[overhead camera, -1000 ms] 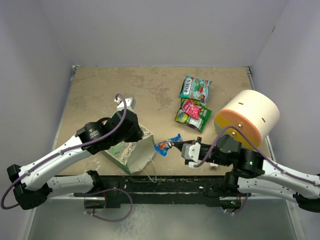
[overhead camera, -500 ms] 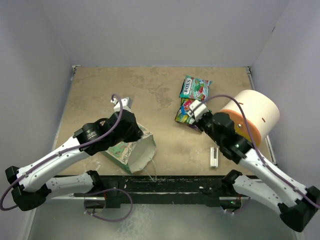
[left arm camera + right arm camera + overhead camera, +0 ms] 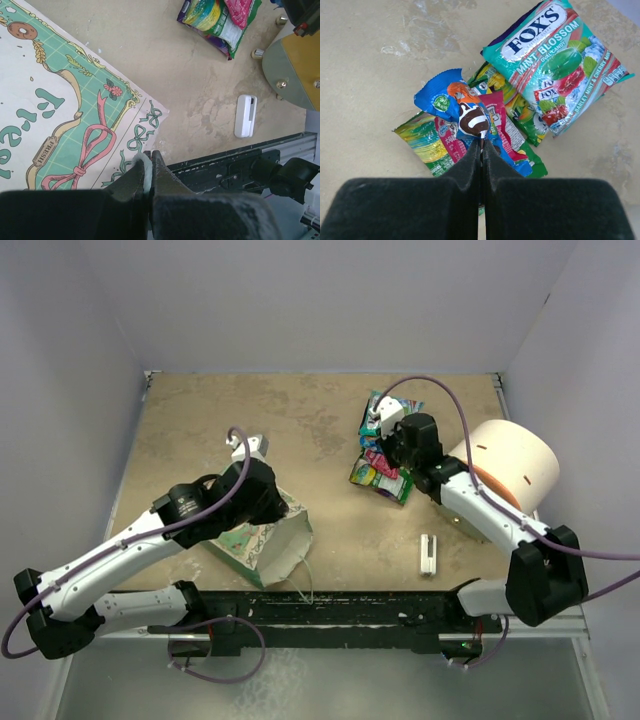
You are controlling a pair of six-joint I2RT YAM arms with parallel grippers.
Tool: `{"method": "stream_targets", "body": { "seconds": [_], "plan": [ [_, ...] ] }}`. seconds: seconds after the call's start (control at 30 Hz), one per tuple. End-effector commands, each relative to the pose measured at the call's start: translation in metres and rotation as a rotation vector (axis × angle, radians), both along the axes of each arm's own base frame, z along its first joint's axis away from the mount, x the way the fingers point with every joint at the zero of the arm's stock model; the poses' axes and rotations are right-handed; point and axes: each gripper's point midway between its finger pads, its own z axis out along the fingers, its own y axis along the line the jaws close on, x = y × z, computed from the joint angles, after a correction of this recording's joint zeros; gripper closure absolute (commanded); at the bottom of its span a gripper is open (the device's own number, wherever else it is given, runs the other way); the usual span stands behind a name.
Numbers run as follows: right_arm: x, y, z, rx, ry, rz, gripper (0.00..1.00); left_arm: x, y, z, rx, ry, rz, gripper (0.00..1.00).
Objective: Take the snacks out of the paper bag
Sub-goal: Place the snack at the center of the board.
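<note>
1. Snacks gain one: the blue candy packet [image 3: 462,107], beside the paper bag [image 3: 262,540] a second ago, now hangs over the Fox's Mint Blossom packet [image 3: 555,55] pile, pinched by the right gripper [image 3: 481,148].
2. Left gripper [image 3: 147,161] stays clamped on the bag's rim.
3. Probably only letting go remains for this packet.

Table [image 3: 200,410]: paper bag [image 3: 262,542], snacks [image 3: 377,478], stick [image 3: 428,554], cylinder [image 3: 510,465]

The light is bright and even, and it comes from above. Shadows are soft and small. Up close, my own fingers [image 3: 420,210] look big, dark and fuzzy. The table [image 3: 380,75] looks sharp.
</note>
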Motion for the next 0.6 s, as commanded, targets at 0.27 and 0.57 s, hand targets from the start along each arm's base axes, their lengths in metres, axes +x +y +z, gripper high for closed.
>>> {"method": "stream_targets", "body": {
  "seconds": [0.27,0.57],
  "plan": [
    [0.018,0.002,-0.008,0.061,-0.051,-0.054,1.0,0.005,-0.011,0.02,-0.044,-0.038,-0.034,1.0],
    [0.022,-0.002,-0.032,0.056,-0.002,-0.096,1.0,0.007,-0.013,0.021,-0.046,-0.047,-0.038,1.0]
  ]
}}
